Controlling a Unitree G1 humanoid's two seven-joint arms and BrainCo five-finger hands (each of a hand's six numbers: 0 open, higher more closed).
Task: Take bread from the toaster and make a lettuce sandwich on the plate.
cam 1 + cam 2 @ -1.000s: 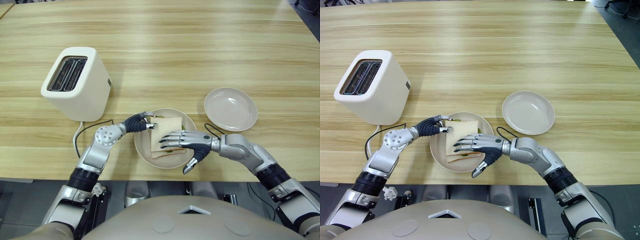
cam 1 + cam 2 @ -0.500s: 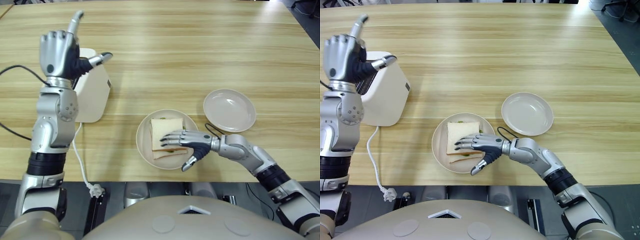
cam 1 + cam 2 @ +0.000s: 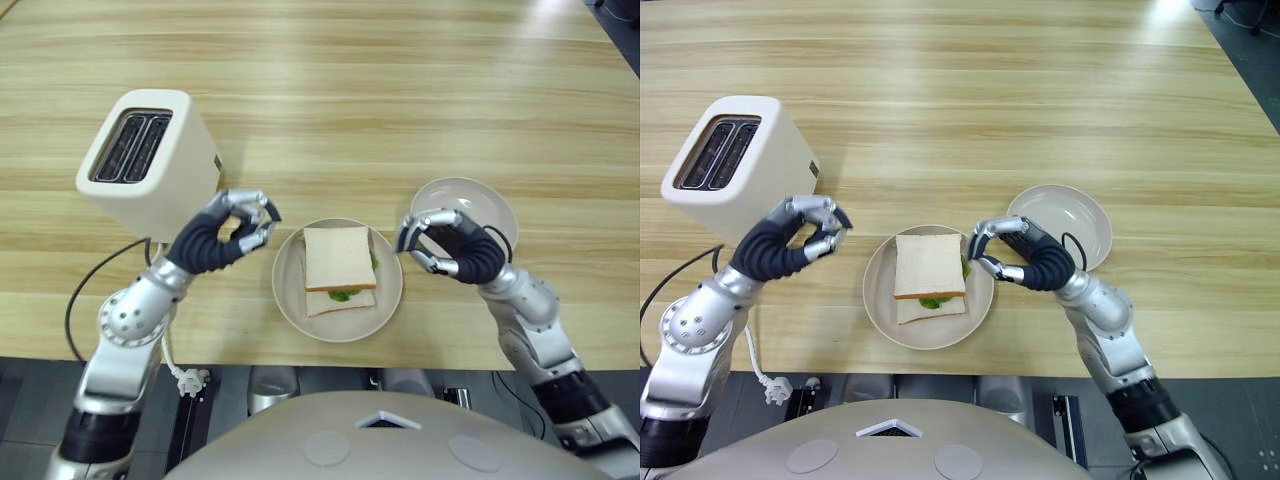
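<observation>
A sandwich [image 3: 339, 268] of two white bread slices with green lettuce showing at the lower edge lies on the beige plate [image 3: 289, 295] near the table's front edge. The white toaster [image 3: 150, 160] stands at the left with both slots empty. My left hand [image 3: 232, 230] hovers left of the plate, fingers curled, holding nothing. To the right of the plate, over the edge of the second plate, my right hand [image 3: 446, 243] is raised with fingers curled and empty. Neither hand touches the sandwich.
An empty beige plate [image 3: 480, 203] sits to the right of the sandwich plate, partly behind my right hand. The toaster's cord [image 3: 168, 345] trails off the table's front edge at the left. Bare wooden tabletop [image 3: 350, 90] stretches behind.
My right hand has lifted off the sandwich and pulled back to the right, curling its fingers. My left hand came down from high above the toaster to beside the plate, also curled.
</observation>
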